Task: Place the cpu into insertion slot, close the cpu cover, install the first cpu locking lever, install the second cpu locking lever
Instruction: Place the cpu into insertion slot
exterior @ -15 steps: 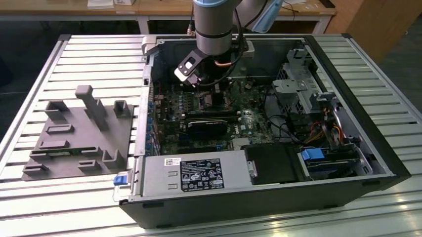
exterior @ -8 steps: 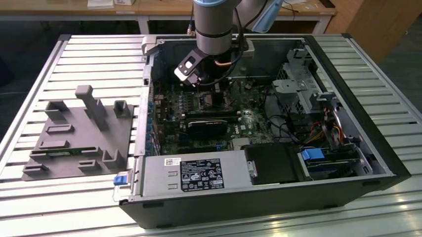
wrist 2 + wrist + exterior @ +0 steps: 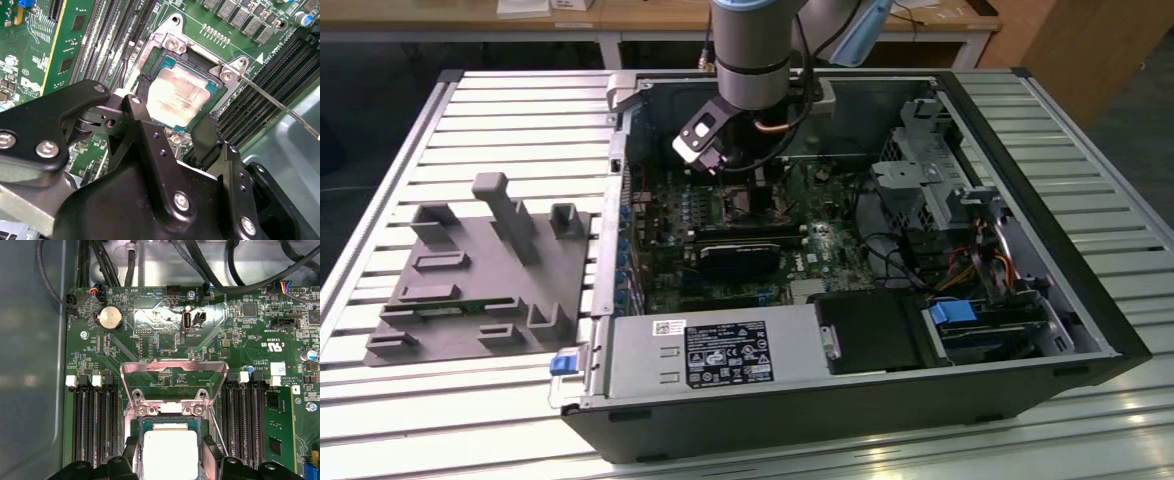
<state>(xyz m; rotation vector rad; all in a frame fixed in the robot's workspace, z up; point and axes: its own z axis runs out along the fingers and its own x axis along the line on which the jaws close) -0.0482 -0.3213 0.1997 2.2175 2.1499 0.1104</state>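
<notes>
While the arm reaches down into the open computer case (image 3: pixel 854 415) that stands on the slatted counter (image 3: pixel 454 100), the claw (image 3: pixel 177 102) hangs low over the motherboard (image 3: pixel 240 340). It straddles the cpu (image 3: pixel 184 92), which lies directly beneath it. The chip's silvery top faces up and, in both wrist views, it looks level inside the insertion slot (image 3: pixel 169 41). The claw is not pinching the chip's edges but merely sits beside them; its black tips are open on either side of the chip. Just beyond the claw the cpu cover (image 3: pixel 150 367) stands tilted up on its hinge, with board showing through its cut-out middle. A thin locking lever (image 3: pixel 280 105) runs away from the slot to one side of the claw, unlatched. Rows of memory slots (image 3: pixel 92 425) flank the claw on both sides. By my reading the first step, seating the chip, is in hand and near its end, with the cover and levers not yet done. Closing the cover would call for the chip to lie flat and square in its recess, and for the claw to be out of the arc the frame swings through. A chip dragged askew by the claw looks like the main risk.
</notes>
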